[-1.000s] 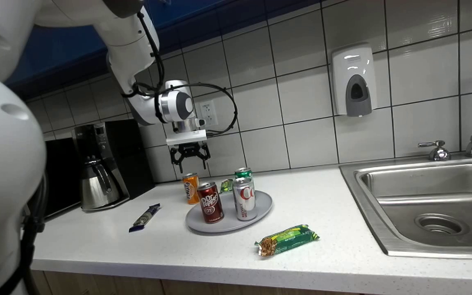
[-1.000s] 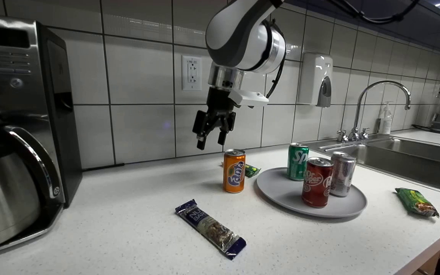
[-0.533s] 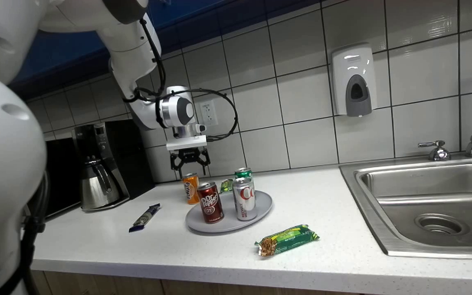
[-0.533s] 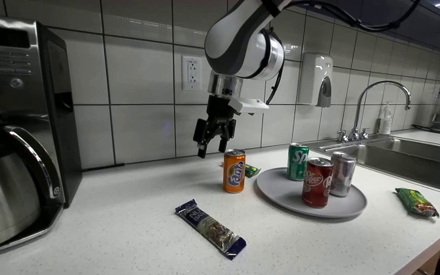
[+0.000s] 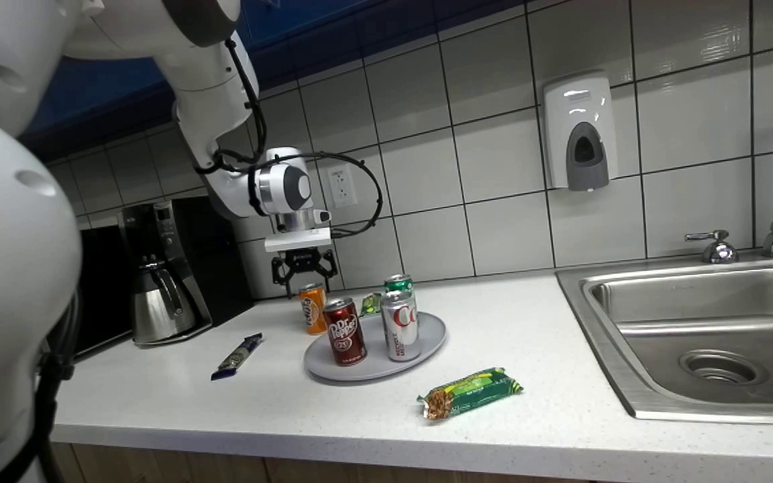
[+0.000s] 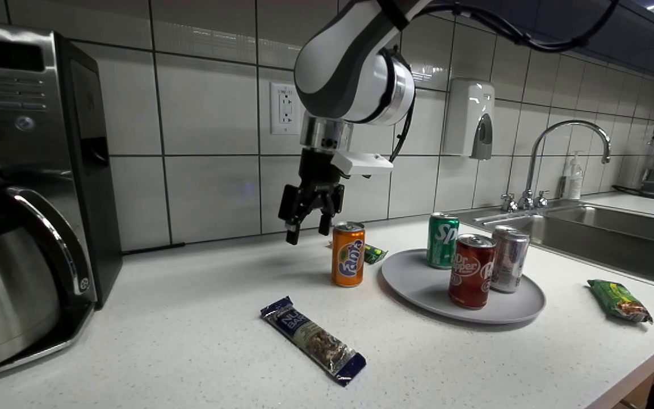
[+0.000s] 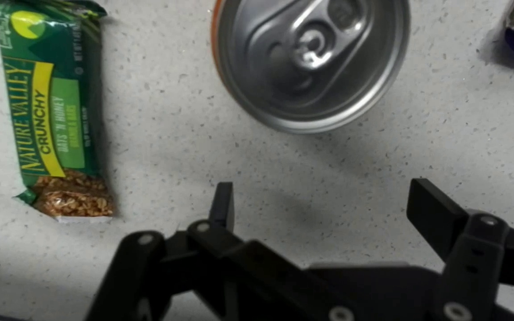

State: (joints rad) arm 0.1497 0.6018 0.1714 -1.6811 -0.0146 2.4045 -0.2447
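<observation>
Just beside the gripper, its fingers wide apart, stands an orange can; the wrist view alone shows its pull tab, both exterior views its Fanta label. Below the gripper spreads speckled counter; behind, tiled wall; well beyond, a steel sink.

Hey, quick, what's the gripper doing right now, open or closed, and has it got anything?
Gripper: open, jaws spread with nothing between them; the orange Fanta can stands close by, not held.

Soft shadows, glare on tiles
</observation>
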